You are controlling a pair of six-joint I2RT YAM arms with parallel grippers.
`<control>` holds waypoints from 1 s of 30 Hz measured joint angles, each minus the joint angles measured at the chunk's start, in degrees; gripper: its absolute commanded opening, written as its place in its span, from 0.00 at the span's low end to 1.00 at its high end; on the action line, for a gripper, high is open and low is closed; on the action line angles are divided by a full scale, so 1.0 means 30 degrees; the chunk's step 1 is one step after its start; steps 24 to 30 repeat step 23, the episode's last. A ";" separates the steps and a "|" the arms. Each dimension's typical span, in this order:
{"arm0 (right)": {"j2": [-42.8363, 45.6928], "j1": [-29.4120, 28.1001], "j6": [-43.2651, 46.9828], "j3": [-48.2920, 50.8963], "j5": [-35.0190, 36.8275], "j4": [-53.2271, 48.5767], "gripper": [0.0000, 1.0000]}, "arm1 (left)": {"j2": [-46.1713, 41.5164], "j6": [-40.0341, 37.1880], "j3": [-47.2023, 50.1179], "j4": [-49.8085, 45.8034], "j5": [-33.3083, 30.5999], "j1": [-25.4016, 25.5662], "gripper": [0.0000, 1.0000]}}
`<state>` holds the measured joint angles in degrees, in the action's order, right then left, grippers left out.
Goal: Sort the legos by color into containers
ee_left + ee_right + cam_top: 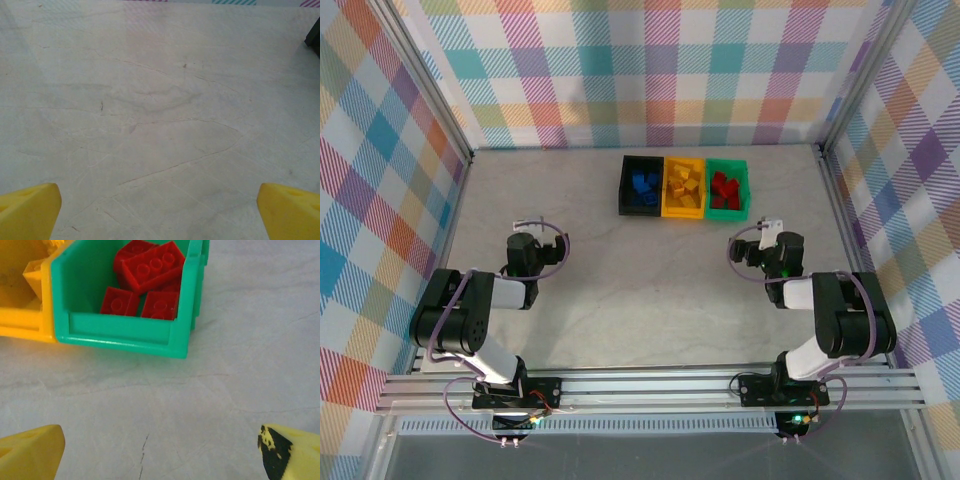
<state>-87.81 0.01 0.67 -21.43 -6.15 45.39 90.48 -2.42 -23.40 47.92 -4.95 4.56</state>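
Three containers stand side by side at the back of the table. The black bin (pixel 624 185) holds blue legos (pixel 643 183), the yellow bin (pixel 683 212) holds yellow legos (pixel 682 185), and the green bin (pixel 727 164) holds red legos (pixel 724 187). My left gripper (pixel 531 229) is open over bare table, well to the left of the bins, with nothing between its yellow fingers (pixel 27 212). My right gripper (pixel 769 229) is open just in front of the green bin (pixel 125 335). Red legos (pixel 150 265) lie inside that bin, and the yellow bin (pixel 22 320) stands beside it.
The pale marbled tabletop (pixel 640 290) is bounded by plaid walls with metal posts on three sides. A corner of the black bin (pixel 315 37) shows at the right edge of the left wrist view. Both arm bases sit on the rail at the near edge.
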 measured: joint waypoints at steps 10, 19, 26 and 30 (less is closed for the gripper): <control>-0.0007 0.0532 -0.0051 -0.0415 -0.0707 0.0036 0.99 | 0.0000 0.0000 -0.0007 0.0000 0.0000 0.0000 1.00; -0.0007 0.0532 -0.0051 -0.0415 -0.0780 0.0029 0.99 | 0.0000 0.0000 -0.0007 0.0000 0.0007 0.0000 1.00; -0.0007 0.0532 -0.0058 -0.0415 -0.0780 0.0029 0.99 | 0.0000 0.0000 -0.0007 0.0000 0.0007 0.0000 1.00; -0.0007 0.0532 -0.0058 -0.0415 -0.0780 0.0029 0.99 | 0.0000 0.0000 -0.0007 0.0000 0.0007 0.0000 1.00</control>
